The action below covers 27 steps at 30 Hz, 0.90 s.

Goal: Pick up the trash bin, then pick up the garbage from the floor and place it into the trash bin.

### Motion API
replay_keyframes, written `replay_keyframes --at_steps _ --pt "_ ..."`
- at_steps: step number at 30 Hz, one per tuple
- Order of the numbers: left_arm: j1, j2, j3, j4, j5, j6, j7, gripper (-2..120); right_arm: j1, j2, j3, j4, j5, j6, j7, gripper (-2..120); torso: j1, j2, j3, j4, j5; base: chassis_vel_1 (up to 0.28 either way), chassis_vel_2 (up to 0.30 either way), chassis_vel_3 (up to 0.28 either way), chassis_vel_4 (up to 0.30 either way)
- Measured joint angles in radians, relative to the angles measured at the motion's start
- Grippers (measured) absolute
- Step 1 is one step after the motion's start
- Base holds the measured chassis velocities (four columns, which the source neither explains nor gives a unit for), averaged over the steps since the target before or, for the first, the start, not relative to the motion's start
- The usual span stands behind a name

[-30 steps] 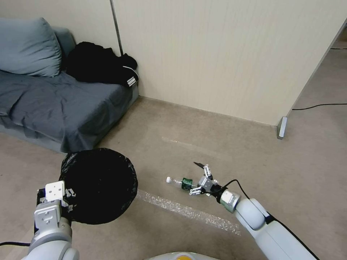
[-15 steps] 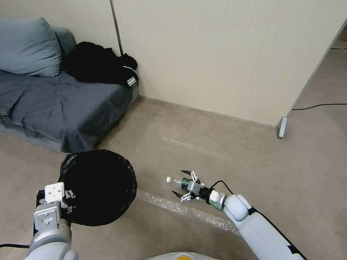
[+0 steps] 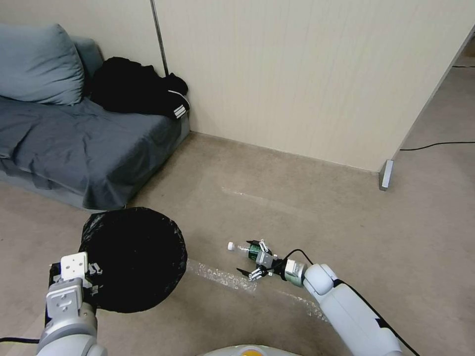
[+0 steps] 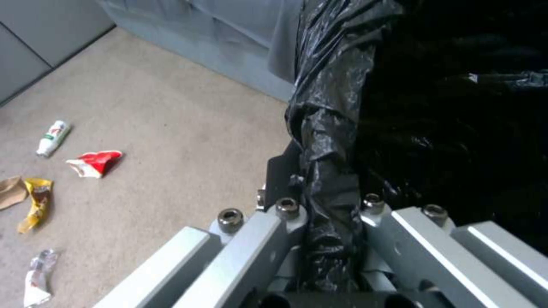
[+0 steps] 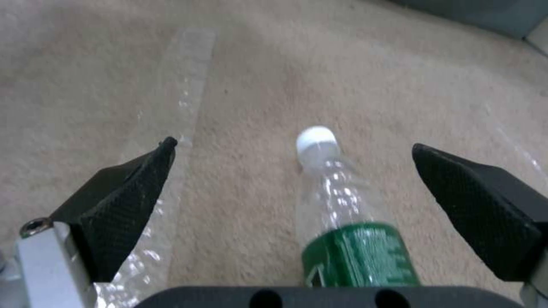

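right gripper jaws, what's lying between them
The green-labelled bottle lies between the open right gripper's jaws, cap pointing away, on bare carpet; neither jaw touches it in the right wrist view.

white arms, silver wrists, a black cable; right tool (image 3: 251, 257) has black textured pads (image 5: 477, 210).

home living room | grey sofa (image 3: 74, 143) | cushion (image 3: 37, 64) | carpet floor (image 3: 297, 198)
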Motion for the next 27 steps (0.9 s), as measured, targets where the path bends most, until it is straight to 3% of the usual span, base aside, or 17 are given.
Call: replay_keyframes --at_steps 19,27 --pt "0.014 -0.008 0.007 -0.006 0.019 -0.006 0.0 1 0.127 0.059 0.105 -0.273 -0.07 0.046 -0.028 99 0.0 0.0 0.0 0.0 0.0 0.0 0.0 0.0 0.0" --pt "0.024 -0.019 0.035 -0.006 0.036 -0.009 0.0 1 0.147 0.076 0.129 -0.333 -0.058 0.064 -0.065 71 0.0 0.0 0.0 0.0 0.0001 0.0 0.0 0.0 0.0"
